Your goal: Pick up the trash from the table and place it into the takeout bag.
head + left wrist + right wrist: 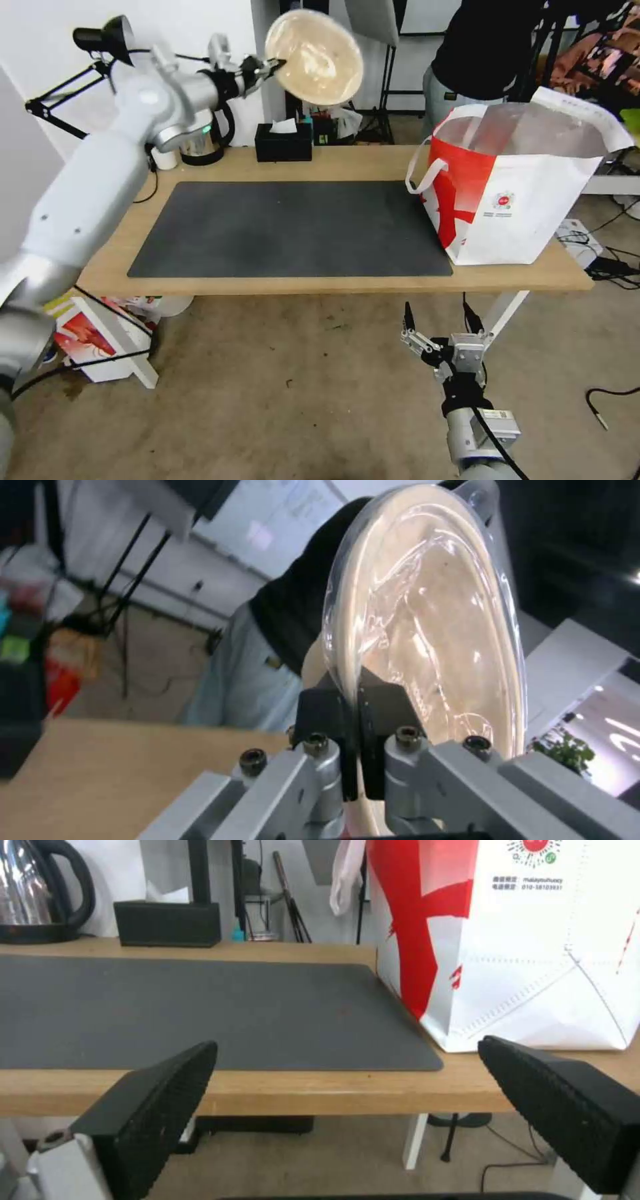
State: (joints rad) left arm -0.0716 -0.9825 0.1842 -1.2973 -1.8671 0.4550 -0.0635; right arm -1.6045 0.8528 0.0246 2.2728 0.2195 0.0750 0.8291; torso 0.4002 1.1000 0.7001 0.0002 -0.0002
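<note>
My left gripper is shut on the rim of the shallow beige bowl, holding it tilted on edge high above the back of the table. The left wrist view shows the black pads pinching the bowl through a clear film cover. The takeout bag, white with red panels and foil lining, stands open at the table's right end, well to the right of the bowl. My right gripper hangs open just in front of the table's front edge, its fingers spread wide, facing the bag.
A dark grey mat covers the table's middle. A black tissue box, a kettle and a small white cup stand along the back. A desk lamp rises at the back left. A person stands behind the bag.
</note>
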